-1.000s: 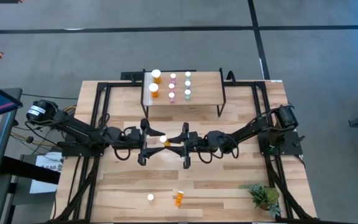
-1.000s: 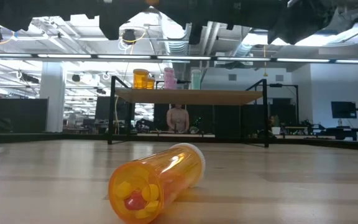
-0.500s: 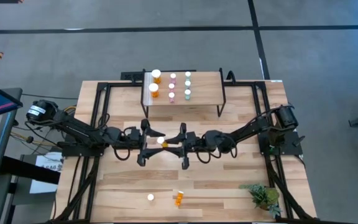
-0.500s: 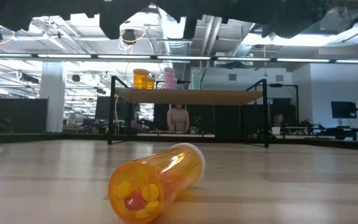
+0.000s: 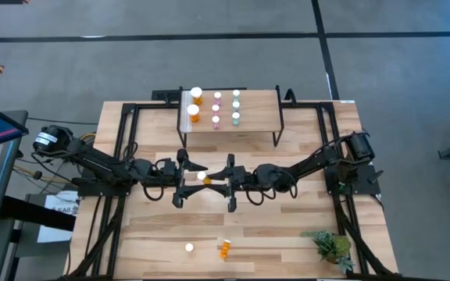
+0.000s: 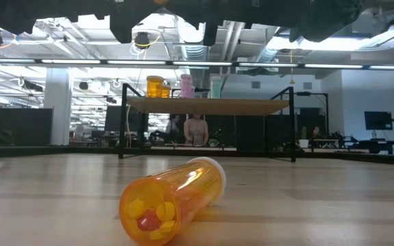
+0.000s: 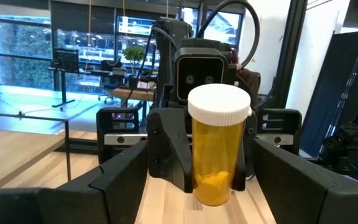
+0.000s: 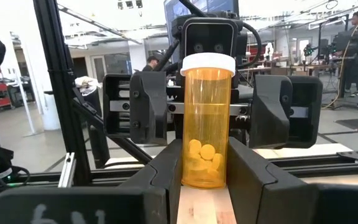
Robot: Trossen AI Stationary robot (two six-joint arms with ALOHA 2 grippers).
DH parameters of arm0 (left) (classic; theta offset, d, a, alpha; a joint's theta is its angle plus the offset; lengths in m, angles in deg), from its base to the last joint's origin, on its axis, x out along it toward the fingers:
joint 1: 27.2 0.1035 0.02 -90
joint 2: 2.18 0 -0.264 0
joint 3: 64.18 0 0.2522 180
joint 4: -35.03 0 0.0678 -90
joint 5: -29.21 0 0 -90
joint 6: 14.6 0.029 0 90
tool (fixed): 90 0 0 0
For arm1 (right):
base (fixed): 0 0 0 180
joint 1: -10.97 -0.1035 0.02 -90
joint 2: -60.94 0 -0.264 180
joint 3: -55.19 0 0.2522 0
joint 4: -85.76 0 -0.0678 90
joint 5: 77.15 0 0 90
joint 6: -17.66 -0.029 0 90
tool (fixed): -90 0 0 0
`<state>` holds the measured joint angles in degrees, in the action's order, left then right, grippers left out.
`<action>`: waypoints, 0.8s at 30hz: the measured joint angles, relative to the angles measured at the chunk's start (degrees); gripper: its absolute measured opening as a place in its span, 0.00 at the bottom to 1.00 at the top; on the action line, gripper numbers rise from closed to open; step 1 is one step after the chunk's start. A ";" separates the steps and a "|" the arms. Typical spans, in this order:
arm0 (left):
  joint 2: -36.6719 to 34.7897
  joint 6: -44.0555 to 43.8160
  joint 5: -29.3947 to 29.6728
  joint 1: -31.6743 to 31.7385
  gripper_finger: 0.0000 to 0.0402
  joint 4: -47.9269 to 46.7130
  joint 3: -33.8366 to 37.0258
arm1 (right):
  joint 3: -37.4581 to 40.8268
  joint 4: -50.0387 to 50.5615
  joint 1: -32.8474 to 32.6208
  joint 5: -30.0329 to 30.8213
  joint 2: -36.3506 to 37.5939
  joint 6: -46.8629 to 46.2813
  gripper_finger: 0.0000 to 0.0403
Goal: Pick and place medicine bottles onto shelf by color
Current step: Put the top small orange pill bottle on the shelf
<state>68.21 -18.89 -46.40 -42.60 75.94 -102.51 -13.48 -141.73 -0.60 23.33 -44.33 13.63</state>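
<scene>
1. The orange bottle (image 5: 203, 177) in play hangs upright over the middle of the tabletop (image 5: 287, 234), just near of the shelf (image 5: 260, 117), white cap up and a few pills at its bottom.
2. The right gripper (image 5: 216, 179) holds it, its two fingers closed narrow on the bottle's lower body.
3. The left gripper (image 5: 187, 178) faces it from the left, fingers spread wide. They stand either side of the bottle and do not seem to touch it.
4. Over the last second the right gripper has eased a little to the left, carrying the bottle deeper between the left fingers. The left gripper has kept its place and its wide spread.
5. That reads as a handover under way: the bottle is offered but not yet taken. The next move likely calls for the left fingers to close on it before the right ones let go.
6. On the shelf the sorting is well along: orange bottles (image 5: 194, 104) stand at the left end, pink bottles (image 5: 216, 109) in the middle, teal bottles (image 5: 236, 107) to the right. The held one belongs with the orange, on the left arm's side.
7. More work waits at the near edge: another orange bottle (image 6: 173, 201) lies on its side. Just left of it is a white-topped thing (image 5: 189, 247); I cannot tell what it is.
8. A plant (image 5: 333, 246) sits in the near right corner, well apart from it all.
</scene>
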 joint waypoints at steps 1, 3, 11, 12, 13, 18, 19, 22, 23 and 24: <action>0.00 0.00 0.00 0.00 0.67 0.00 0.00 | 0.00 0.02 0.01 0.03 0.00 0.00 0.30; 0.00 0.00 0.00 0.00 0.67 0.00 0.00 | 0.00 0.02 0.01 0.11 0.00 0.00 0.30; 0.00 0.00 -0.02 0.00 0.61 0.02 0.00 | 0.00 0.30 0.01 0.13 0.00 -0.02 0.30; 0.00 0.00 -0.02 0.00 0.59 0.02 0.00 | 0.00 0.54 0.01 0.13 0.00 0.00 0.30; 0.00 0.00 -0.04 0.00 0.57 0.02 0.00 | 0.00 0.78 0.01 0.13 0.00 -0.02 0.30; 0.00 0.00 -0.04 0.00 0.47 0.02 0.00 | 0.00 0.79 0.01 0.13 0.00 -0.02 0.30; 0.00 0.00 -0.04 0.00 0.46 0.02 0.00 | 0.00 0.82 0.01 0.12 0.00 -0.02 0.30; 0.00 0.00 -0.07 0.00 0.43 -0.04 0.00 | 0.00 0.78 0.01 0.13 0.00 -0.02 0.30; 0.00 0.00 -0.08 0.00 0.43 -0.08 0.00 | 0.00 0.80 0.01 0.13 -0.02 -0.04 0.30; 0.00 0.00 -0.09 0.00 0.42 -0.10 0.00 | 0.00 0.81 0.01 0.12 -0.02 -0.04 0.30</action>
<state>68.21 -18.89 -46.48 -42.60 75.84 -102.51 -13.48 -140.92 -0.60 23.45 -44.35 13.59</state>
